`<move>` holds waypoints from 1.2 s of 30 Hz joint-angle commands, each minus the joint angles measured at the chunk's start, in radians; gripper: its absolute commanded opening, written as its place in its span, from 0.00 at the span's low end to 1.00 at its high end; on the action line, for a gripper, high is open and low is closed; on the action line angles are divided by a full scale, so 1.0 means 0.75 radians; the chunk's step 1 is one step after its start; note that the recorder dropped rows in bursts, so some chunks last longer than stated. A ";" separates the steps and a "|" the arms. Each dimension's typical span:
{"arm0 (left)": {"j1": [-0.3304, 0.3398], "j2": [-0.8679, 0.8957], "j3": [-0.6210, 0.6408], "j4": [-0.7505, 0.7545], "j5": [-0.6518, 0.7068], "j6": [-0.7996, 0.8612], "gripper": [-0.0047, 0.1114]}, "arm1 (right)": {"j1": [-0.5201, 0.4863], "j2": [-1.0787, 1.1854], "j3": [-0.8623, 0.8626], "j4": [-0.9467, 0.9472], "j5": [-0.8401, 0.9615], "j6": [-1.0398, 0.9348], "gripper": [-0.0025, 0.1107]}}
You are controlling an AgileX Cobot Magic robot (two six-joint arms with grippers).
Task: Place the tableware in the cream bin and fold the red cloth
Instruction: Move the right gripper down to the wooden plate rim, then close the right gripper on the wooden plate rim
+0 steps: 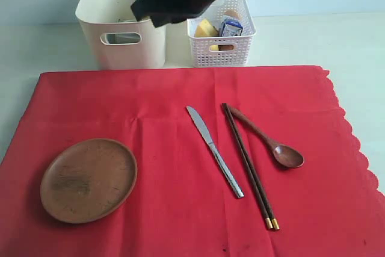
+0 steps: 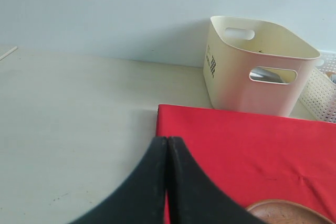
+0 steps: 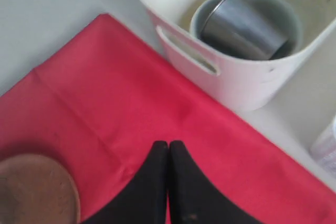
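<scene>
The red cloth point(image 1: 162, 100) lies flat. On it are the brown wooden plate point(image 1: 88, 179), the silver knife point(image 1: 214, 150), the dark chopsticks point(image 1: 249, 167) and the wooden spoon point(image 1: 287, 155). The cream bin point(image 1: 123, 52) stands behind the cloth. Inside it the steel cup point(image 3: 244, 27) lies in the pale bowl point(image 3: 294, 19). My right gripper point(image 3: 168, 144) is shut and empty, hanging above the cloth just in front of the bin; the exterior view shows it as a dark shape point(image 1: 139, 11). My left gripper point(image 2: 167, 140) is shut and empty short of the plate point(image 2: 283, 211), pointing almost level forward.
A white lattice basket point(image 1: 222, 52) with food items and a milk packet stands right of the cream bin. Pale table surface point(image 2: 79, 129) extends left of the cloth. The cloth's scalloped edge point(image 1: 355, 142) runs along the right.
</scene>
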 commanded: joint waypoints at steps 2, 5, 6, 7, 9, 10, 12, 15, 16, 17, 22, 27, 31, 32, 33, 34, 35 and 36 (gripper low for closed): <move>0.001 -0.009 0.001 0.002 -0.008 0.007 0.05 | 0.124 -0.003 0.098 0.037 -0.002 -0.036 0.02; 0.001 -0.009 0.001 0.002 -0.008 0.007 0.05 | 0.193 0.013 0.120 0.039 0.013 -0.036 0.02; 0.001 -0.009 0.001 0.002 -0.008 0.007 0.05 | 0.209 0.021 0.120 0.039 0.025 -0.036 0.02; 0.001 -0.009 0.001 0.002 -0.008 0.007 0.05 | 0.227 0.034 0.120 0.048 0.032 -0.036 0.02; 0.001 -0.009 0.001 0.002 -0.008 0.007 0.05 | 0.257 0.060 0.120 0.048 0.042 -0.036 0.02; 0.001 -0.009 0.001 0.002 -0.008 0.007 0.05 | 0.272 0.080 0.120 0.048 0.048 -0.036 0.02; 0.001 -0.009 0.001 0.002 -0.008 0.007 0.05 | 0.299 0.115 0.120 0.048 0.052 -0.016 0.03; 0.001 -0.009 0.001 0.002 -0.008 0.007 0.05 | 0.335 0.171 0.120 0.030 0.052 0.114 0.10; 0.001 -0.009 0.001 0.002 -0.008 0.007 0.05 | 0.341 0.185 0.120 0.015 0.049 0.152 0.13; 0.001 -0.009 0.001 0.002 -0.008 0.007 0.05 | 0.351 0.204 0.120 -0.018 0.046 0.199 0.19; 0.001 -0.009 0.001 0.002 -0.008 0.007 0.05 | 0.365 0.246 0.120 -0.063 0.048 0.293 0.46; 0.001 -0.009 0.001 0.002 -0.008 0.007 0.05 | 0.365 0.269 0.120 -0.086 0.062 0.290 0.53; 0.001 -0.009 0.001 0.002 -0.008 0.007 0.05 | 0.365 0.311 0.120 -0.086 0.083 0.290 0.53; 0.001 -0.009 0.001 0.002 -0.008 0.007 0.05 | 0.365 0.326 0.120 -0.086 0.083 0.290 0.53; 0.001 -0.009 0.001 0.002 -0.008 0.007 0.05 | 0.365 0.340 0.120 -0.086 0.086 0.290 0.53; 0.001 -0.009 0.001 0.002 -0.008 0.007 0.05 | 0.365 0.347 0.120 -0.086 0.088 0.290 0.53; 0.001 -0.009 0.001 0.002 -0.008 0.007 0.05 | 0.365 0.353 0.120 -0.086 0.089 0.290 0.53; 0.001 -0.009 0.001 0.002 -0.008 0.007 0.05 | 0.365 0.353 0.120 -0.083 0.089 0.290 0.52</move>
